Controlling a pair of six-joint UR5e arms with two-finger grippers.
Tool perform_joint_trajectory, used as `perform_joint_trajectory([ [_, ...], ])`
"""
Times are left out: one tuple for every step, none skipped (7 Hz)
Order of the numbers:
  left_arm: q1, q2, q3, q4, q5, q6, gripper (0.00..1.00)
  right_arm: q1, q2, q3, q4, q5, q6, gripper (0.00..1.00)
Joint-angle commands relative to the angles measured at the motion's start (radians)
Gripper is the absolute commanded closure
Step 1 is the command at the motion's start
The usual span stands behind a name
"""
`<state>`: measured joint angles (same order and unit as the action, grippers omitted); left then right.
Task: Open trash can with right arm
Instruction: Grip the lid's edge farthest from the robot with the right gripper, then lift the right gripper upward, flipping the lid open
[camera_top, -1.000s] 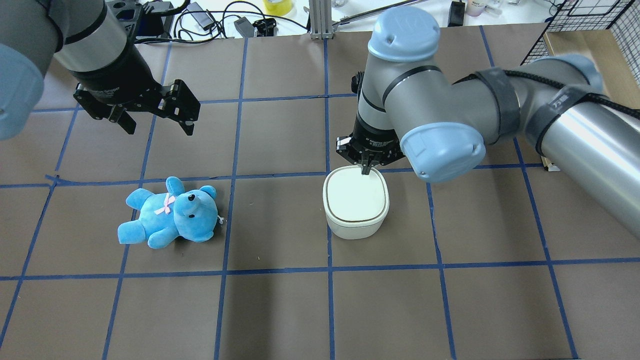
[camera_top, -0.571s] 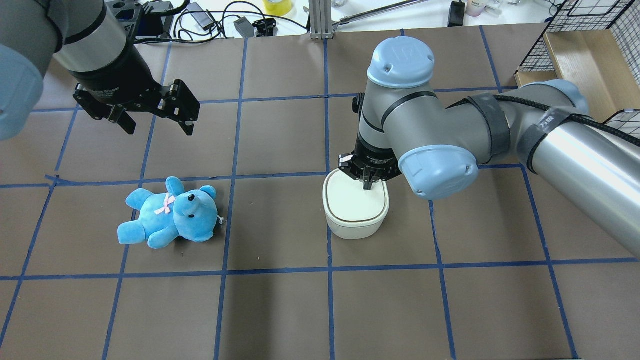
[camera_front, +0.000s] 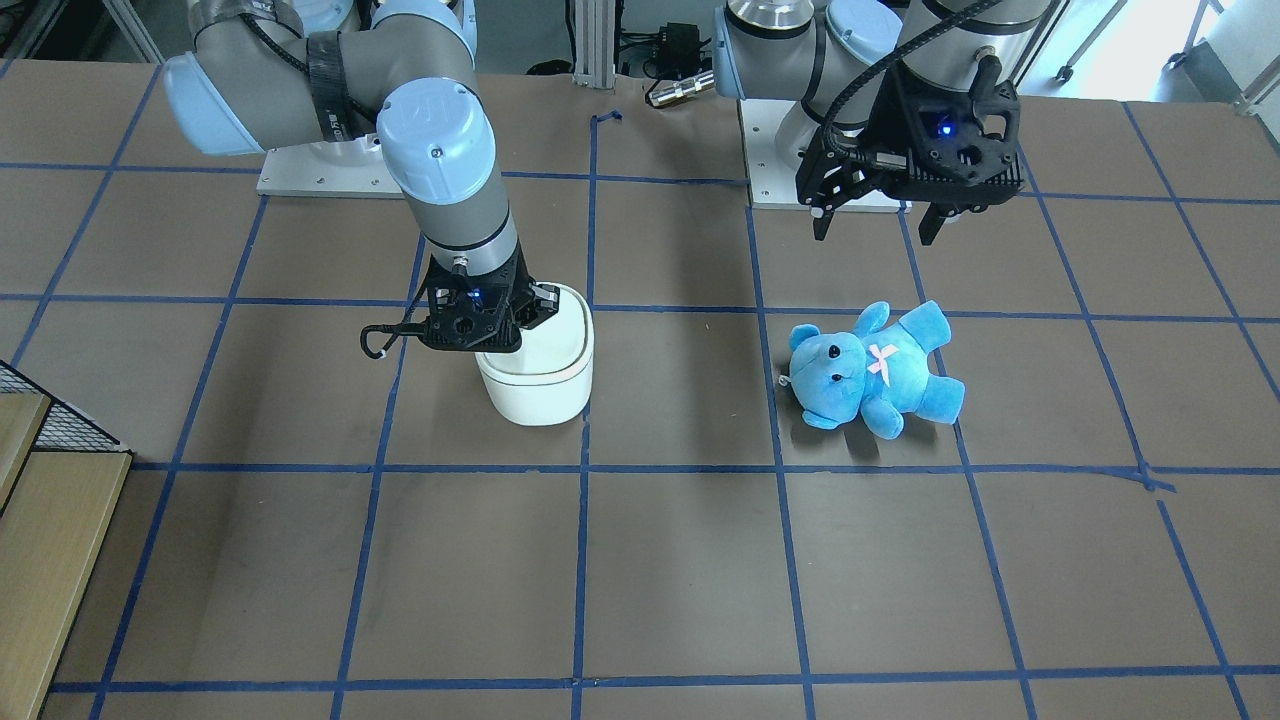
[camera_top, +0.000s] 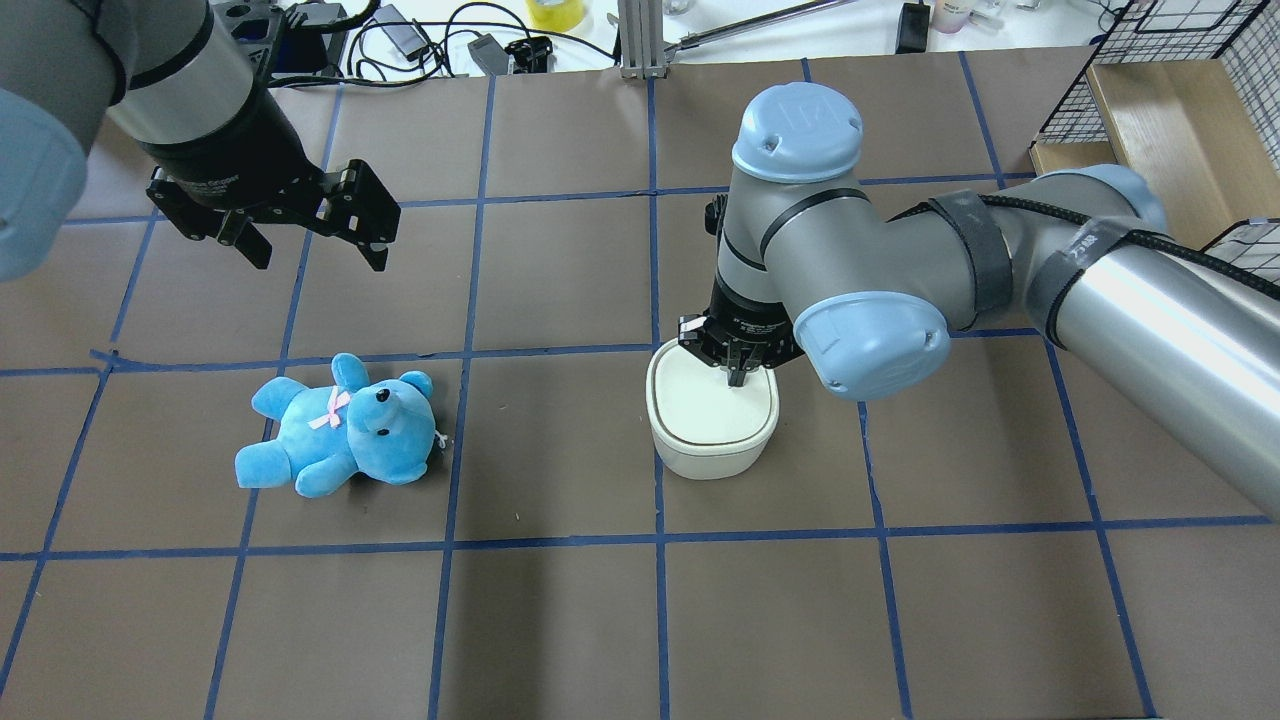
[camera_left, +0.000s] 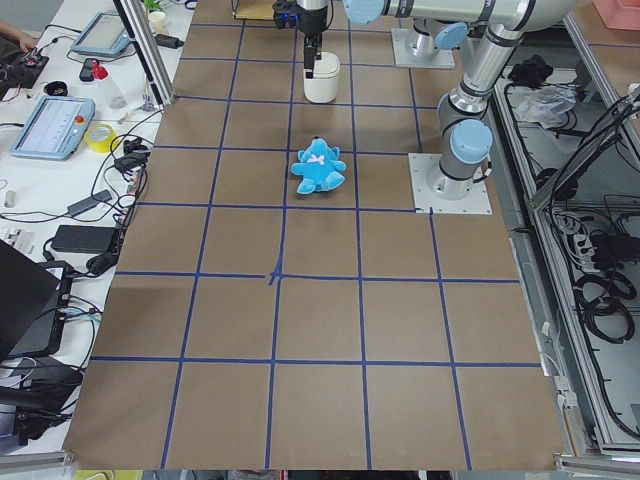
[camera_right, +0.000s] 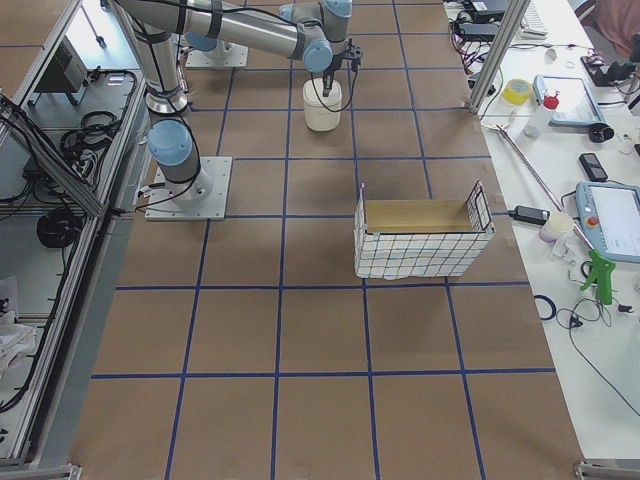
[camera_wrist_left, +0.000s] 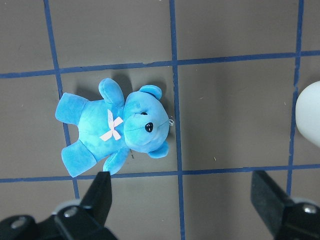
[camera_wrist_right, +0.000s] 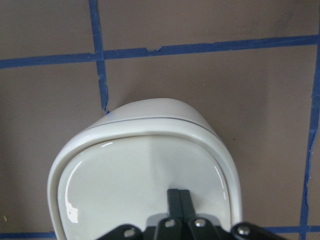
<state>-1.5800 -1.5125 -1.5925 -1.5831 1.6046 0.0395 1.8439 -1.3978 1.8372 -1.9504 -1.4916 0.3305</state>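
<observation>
My right arm (camera_top: 850, 250) bends steeply downward; its tool (camera_top: 737, 380), closed narrow, touches tip-first the lid (camera_top: 700, 405) of the trash can (camera_top: 712, 450).

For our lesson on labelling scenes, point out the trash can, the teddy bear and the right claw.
trash can (camera_top: 700, 410): overhead exterior view, middle of its lid.
teddy bear (camera_top: 305, 445): overhead exterior view, on its belly.
right claw (camera_top: 737, 378): overhead exterior view, at its closed fingertips.
</observation>
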Motion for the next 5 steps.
perform_joint_trajectory([
  [0.000, 0.000, 0.000, 0.000, 0.000, 0.000, 0.00, 0.002, -0.062, -0.027, 0.001, -0.012, 0.007, 0.01],
  [0.000, 0.000, 0.000, 0.000, 0.000, 0.000, 0.00, -0.011, -0.111, -0.071, 0.077, -0.015, 0.004, 0.00],
  [0.000, 0.000, 0.000, 0.000, 0.000, 0.000, 0.00, -0.020, -0.115, -0.173, 0.207, -0.063, -0.004, 0.00],
  [0.000, 0.000, 0.000, 0.000, 0.000, 0.000, 0.00, -0.055, -0.110, -0.282, 0.303, -0.087, -0.036, 0.00],
  [0.000, 0.000, 0.000, 0.000, 0.000, -0.001, 0.00, -0.160, -0.112, -0.350, 0.380, -0.082, -0.129, 0.00],
])
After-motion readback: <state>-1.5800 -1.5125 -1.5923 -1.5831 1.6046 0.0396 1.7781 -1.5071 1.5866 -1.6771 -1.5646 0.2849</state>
